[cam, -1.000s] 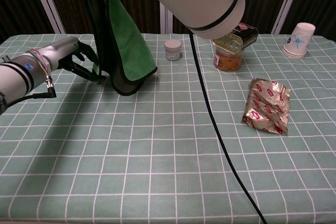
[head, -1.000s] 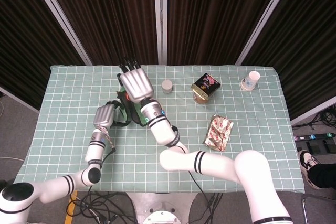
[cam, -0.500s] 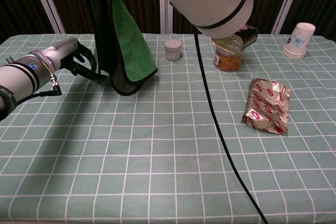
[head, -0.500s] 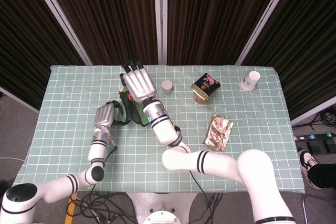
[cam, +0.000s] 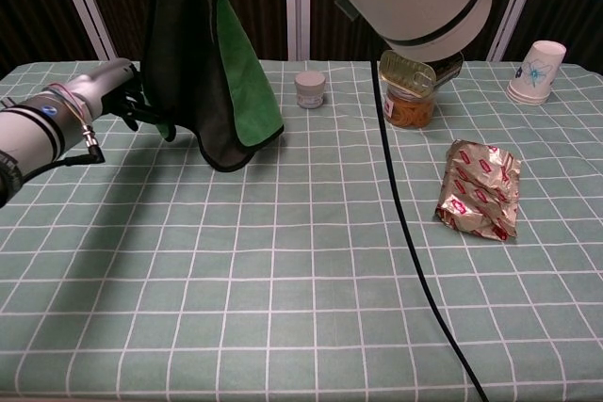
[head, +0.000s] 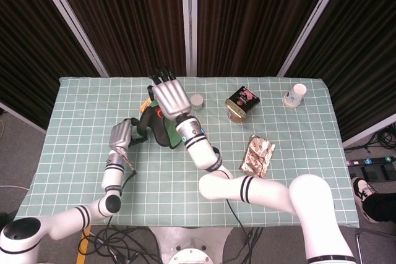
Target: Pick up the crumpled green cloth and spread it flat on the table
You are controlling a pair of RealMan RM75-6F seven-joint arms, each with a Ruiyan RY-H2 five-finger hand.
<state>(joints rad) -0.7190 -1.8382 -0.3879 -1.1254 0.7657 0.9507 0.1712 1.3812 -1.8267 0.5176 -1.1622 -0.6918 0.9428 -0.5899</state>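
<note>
Holding: the right hand (head: pixel 168 96) is gripping the green cloth (cam: pixel 240 82) with the hand level, its fingers pointing toward the back; the grip point itself is lying above the top of the chest view.
Cloth: it is hanging down in folds, dark on the near face and green on the far face, with its lowest corner touching the table (cam: pixel 301 270) or sitting just above it; I cannot tell which.
Left hand: the left hand (cam: pixel 121 91) is lying low at the cloth's left edge, its dark fingers (cam: pixel 151 118) curling in against the hanging fabric; whether they are pinching it I cannot tell.
Left hand from above: in the head view the left hand (head: pixel 121 133) is showing just left of the cloth (head: pixel 159 129).
Small jar: a small jar (cam: pixel 309 89) is standing just right of the cloth, apart from it.
Tin: an opened tin (cam: pixel 412 91) is standing right of the small jar.
Foil packet: a red and silver foil packet (cam: pixel 480 188) is lying flat on the right half of the table.
Cup: a paper cup (cam: pixel 538 71) is sitting near the far right corner.
</note>
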